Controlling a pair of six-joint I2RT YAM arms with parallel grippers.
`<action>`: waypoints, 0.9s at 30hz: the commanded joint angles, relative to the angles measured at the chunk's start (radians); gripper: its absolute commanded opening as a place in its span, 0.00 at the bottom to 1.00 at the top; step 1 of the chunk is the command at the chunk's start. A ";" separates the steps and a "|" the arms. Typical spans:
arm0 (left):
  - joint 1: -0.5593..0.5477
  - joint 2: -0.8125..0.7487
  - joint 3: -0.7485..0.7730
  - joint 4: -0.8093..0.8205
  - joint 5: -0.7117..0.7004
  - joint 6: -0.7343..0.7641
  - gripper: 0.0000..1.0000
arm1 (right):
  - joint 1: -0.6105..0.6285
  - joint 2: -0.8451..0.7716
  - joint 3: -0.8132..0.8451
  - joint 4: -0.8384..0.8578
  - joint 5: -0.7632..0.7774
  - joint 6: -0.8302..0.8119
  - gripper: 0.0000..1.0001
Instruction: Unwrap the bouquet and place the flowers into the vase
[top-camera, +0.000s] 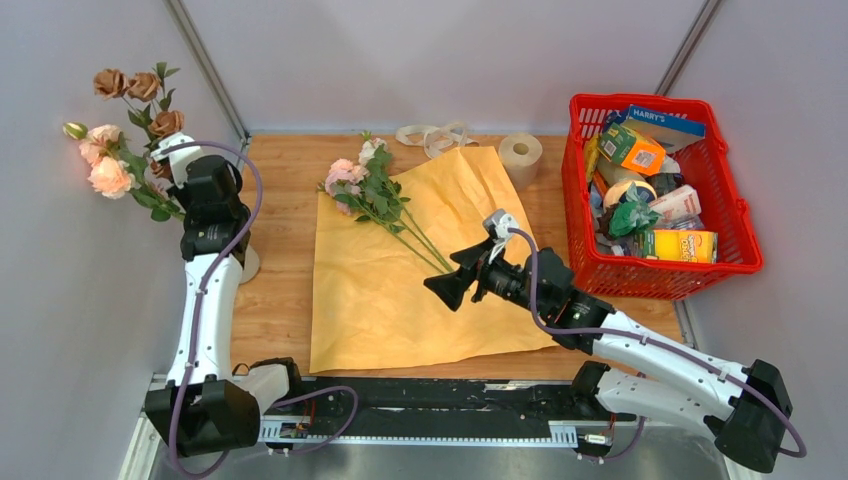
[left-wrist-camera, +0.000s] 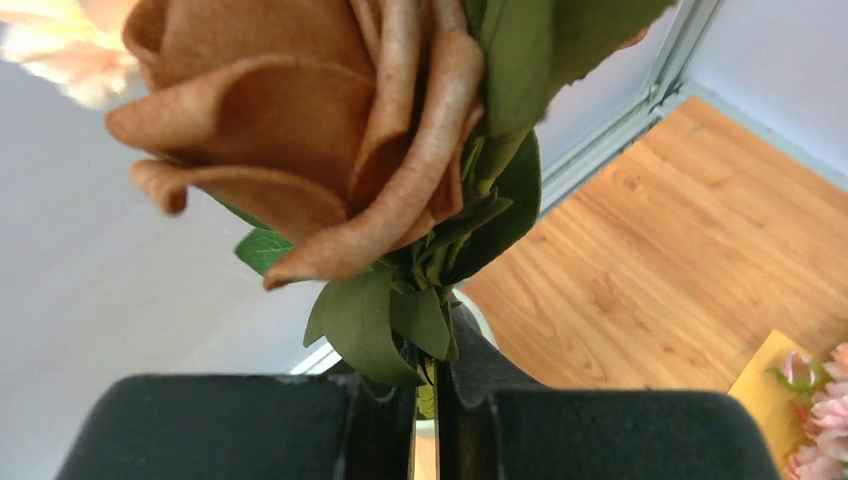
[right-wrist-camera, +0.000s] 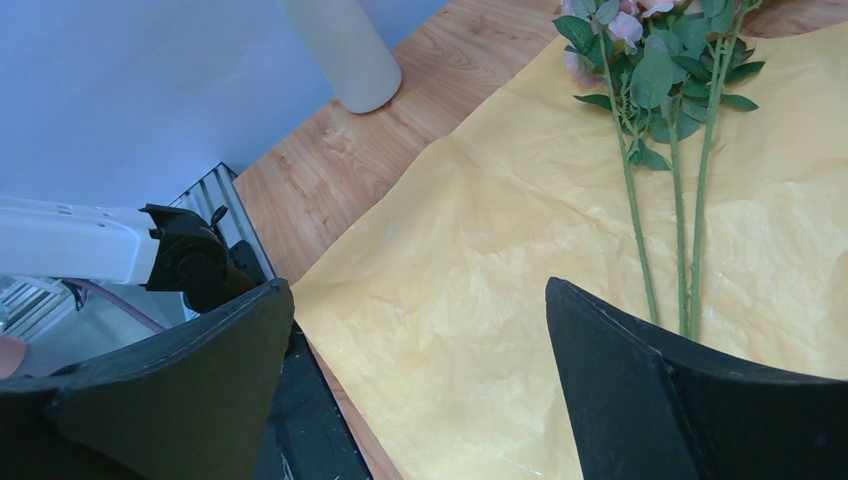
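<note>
Brown and peach flowers (top-camera: 125, 130) stand up at the far left, and my left gripper (top-camera: 170, 180) is shut on their stems. In the left wrist view a brown rose (left-wrist-camera: 300, 130) fills the frame above the left gripper (left-wrist-camera: 425, 385), a thin green stem pinched between its jaws. The vase (right-wrist-camera: 345, 50) is a pale cylinder on the wood; from above only a sliver of the vase (top-camera: 249, 264) shows beside the left arm. More pink flowers (top-camera: 375, 195) lie on the spread yellow paper (top-camera: 380, 300). My right gripper (top-camera: 455, 272) hovers open over the paper near their stem ends (right-wrist-camera: 690, 280), holding nothing.
A beige ribbon (top-camera: 435, 135) and a toilet paper roll (top-camera: 521, 155) lie at the back of the table. A red basket (top-camera: 660, 272) full of groceries stands at the right. Grey walls close in on the left and at the back.
</note>
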 joint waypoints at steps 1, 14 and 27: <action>0.009 0.005 -0.006 -0.126 -0.039 -0.138 0.13 | 0.002 -0.001 0.011 -0.008 0.051 -0.021 1.00; 0.009 -0.042 -0.039 -0.194 -0.013 -0.176 0.60 | 0.004 0.011 0.030 -0.066 0.197 0.013 1.00; 0.009 -0.142 0.114 -0.450 0.425 -0.213 0.61 | -0.010 0.140 0.053 -0.070 0.308 -0.025 1.00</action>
